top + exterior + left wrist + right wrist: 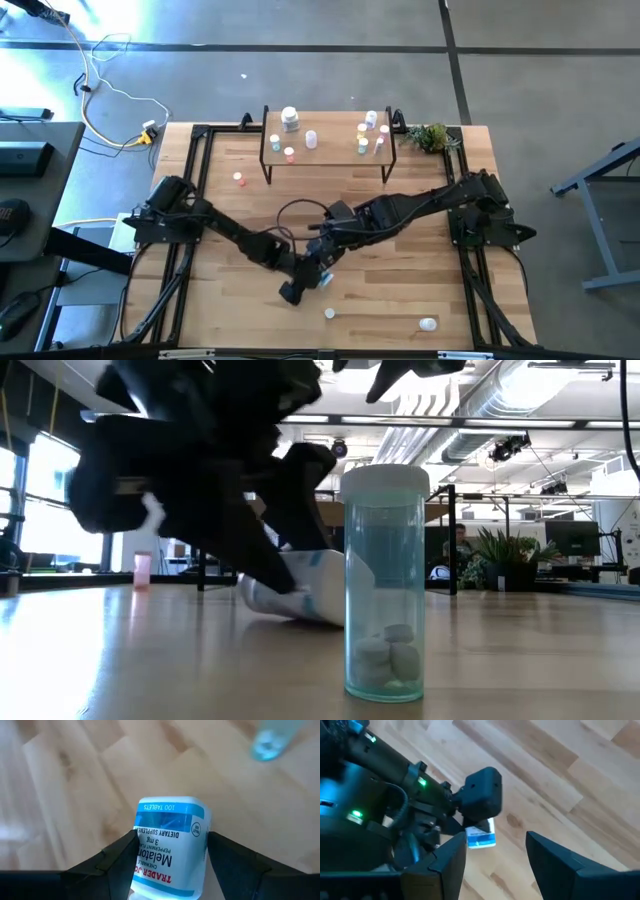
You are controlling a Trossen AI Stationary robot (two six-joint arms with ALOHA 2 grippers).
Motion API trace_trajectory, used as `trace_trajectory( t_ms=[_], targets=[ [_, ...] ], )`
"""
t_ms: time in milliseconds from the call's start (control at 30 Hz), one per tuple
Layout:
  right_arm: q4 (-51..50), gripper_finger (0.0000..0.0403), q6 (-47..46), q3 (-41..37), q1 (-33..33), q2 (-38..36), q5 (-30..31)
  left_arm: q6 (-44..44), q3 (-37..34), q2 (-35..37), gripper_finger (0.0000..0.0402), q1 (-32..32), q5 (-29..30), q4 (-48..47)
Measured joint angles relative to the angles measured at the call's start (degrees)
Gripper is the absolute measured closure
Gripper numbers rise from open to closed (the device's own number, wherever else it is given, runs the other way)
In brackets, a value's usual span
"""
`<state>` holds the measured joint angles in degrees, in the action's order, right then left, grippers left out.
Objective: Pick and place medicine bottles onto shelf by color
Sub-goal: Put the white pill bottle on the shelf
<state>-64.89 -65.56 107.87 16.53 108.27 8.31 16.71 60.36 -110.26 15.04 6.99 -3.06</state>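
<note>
Left pincer (170,857) | grips blue-labelled white cylindrical bottle (170,847) | plank tabletop (60,780)

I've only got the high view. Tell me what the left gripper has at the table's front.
Observer: The left gripper is shut on a blue-labelled Trader Joe's melatonin bottle, 100 tablets.
Operator: Say whether it's lifted.
Observer: In the low view it is tilted, its low end at or just above the tabletop.
Operator: Report the right gripper.
Observer: In its wrist view the right gripper is open and empty, looking down on the left gripper.
</note>
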Motion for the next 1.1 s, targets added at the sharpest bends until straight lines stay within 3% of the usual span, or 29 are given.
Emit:
trace_trajectory(
  t_ms=[333, 800, 1100],
  targets=[
    [-3.60, 0.0206, 3.04, 0.00, -3.29, -0.69, -0.58, -0.05, -0.37, 3.61, 0.0177, -5.32, -2.99, -1.88],
    [-4.20, 0.0206, 6.09, 0.07, -5.66, -5.74, 1.10, -2.48, -0.20, 5.93, 0.0177, -6.02, -3.83, -2.10],
    [-4.24, 0.0206, 10.12, 0.07, -7.99, -7.93, 1.35, -4.68, -0.11, 11.02, 0.0177, -6.93, -3.83, -1.95]
  ],
)
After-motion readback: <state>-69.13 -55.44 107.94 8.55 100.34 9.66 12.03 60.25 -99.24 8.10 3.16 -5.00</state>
